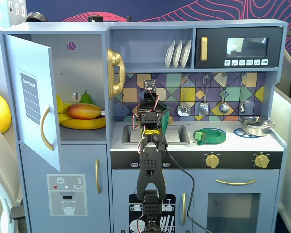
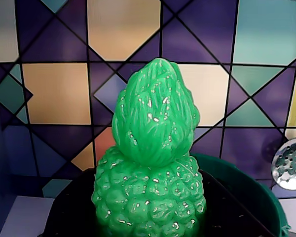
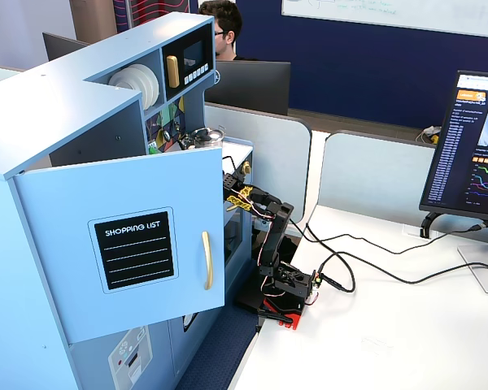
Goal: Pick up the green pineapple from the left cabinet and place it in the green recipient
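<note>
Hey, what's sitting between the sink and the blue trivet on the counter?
In a fixed view, the flat green lid lies on the counter between the sink and the blue trivet.

Toy kitchen, front fixed view. A mango (image 1: 84, 111) lies on bananas (image 1: 83, 123), with a pear (image 1: 86, 98) behind them. A gold telephone (image 1: 115, 73) hangs left of the tiled backsplash (image 1: 199, 94); white plates (image 1: 178, 53) stand above it, beside the microwave (image 1: 238, 47). Ladles (image 1: 184, 108) hang at right. A flat green lid (image 1: 209, 135) and a steel pan (image 1: 256, 125) rest on the counter, right of the sink (image 1: 177, 134).
</note>
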Robot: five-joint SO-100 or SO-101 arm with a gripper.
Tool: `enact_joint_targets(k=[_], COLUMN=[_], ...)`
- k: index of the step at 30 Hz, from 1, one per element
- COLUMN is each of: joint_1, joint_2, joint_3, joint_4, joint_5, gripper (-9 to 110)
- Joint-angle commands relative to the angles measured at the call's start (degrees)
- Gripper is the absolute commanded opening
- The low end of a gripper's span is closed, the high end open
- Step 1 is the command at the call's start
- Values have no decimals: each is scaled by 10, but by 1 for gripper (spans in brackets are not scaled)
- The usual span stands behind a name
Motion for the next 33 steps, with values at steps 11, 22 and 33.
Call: enact_joint_targets(k=[11,22,33], joint_1=[11,29,18], joint_2=[2,-1,261], joint_3=[-54,-56,186], joint_4=[-35,-24,-15], joint_5=[25,48,23], gripper=[20,29,28])
